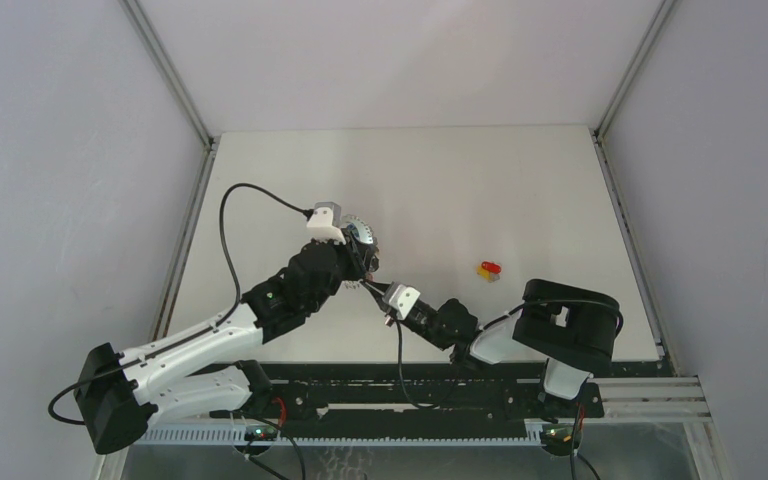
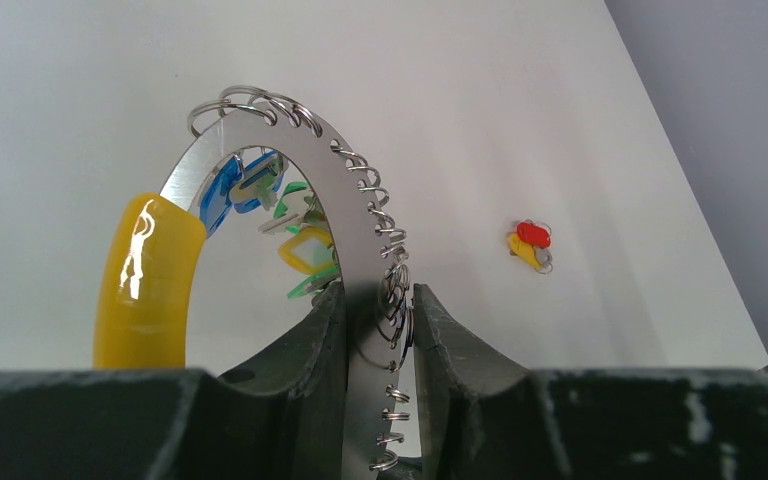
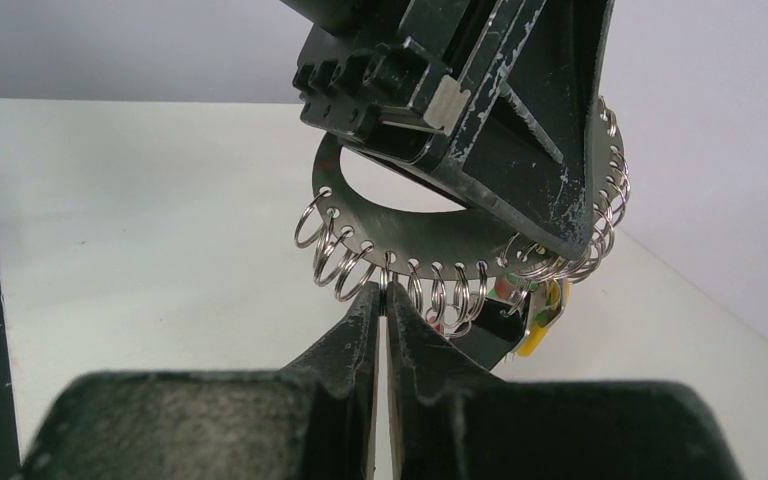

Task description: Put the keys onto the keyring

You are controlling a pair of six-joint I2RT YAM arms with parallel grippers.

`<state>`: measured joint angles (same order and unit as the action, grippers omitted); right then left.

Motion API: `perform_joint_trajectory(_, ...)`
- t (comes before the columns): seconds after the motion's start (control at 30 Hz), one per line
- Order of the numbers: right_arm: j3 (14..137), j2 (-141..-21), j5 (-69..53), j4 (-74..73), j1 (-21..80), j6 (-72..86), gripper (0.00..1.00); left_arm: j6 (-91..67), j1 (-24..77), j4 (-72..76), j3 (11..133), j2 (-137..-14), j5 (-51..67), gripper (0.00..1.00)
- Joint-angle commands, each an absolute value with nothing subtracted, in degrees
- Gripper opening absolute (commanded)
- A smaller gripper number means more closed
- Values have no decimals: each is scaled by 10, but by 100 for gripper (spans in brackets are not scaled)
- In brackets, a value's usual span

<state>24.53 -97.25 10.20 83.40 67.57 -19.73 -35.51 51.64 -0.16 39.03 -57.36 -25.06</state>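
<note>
Keyring (image 2: 348,205), flat grey metal with yellow sleeve, clamped in left gripper (image 2: 380,305).

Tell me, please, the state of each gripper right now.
Left gripper: closed on the keyring.
Right gripper: closed, tips at the keyring's edge; hold unclear.

Both arms wear white shells between chunky black joint housings: the left arm (image 1: 200,345), the right arm (image 1: 570,330). A black cable (image 1: 224,222) loops to a white wrist camera block (image 1: 326,222). The left tool (image 2: 380,310) and right tool (image 3: 385,300) have dark, tapered, scuffed fingers.
</note>
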Motion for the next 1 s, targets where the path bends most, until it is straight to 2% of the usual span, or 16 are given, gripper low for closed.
perform_joint_trajectory(0.0, 252, -952, 111, 857, 673, -191, 0, -368, 519, 36, 393, -556, -256, 0)
perform_joint_trajectory(0.37, 230, -931, 77, 857, 653, -164, 0, -450, 483, 48, 346, -543, -225, 0)
perform_joint_trajectory(0.53, 215, -932, 56, 857, 642, -156, 0, -485, 461, 72, 307, -530, -198, 5)
perform_joint_trajectory(0.83, 210, -957, 20, 857, 627, -131, 0, -537, 457, 137, 241, -526, -170, 27)
perform_joint_trajectory(0.97, 204, -971, 4, 857, 623, -128, 0, -569, 451, 170, 204, -527, -158, 44)
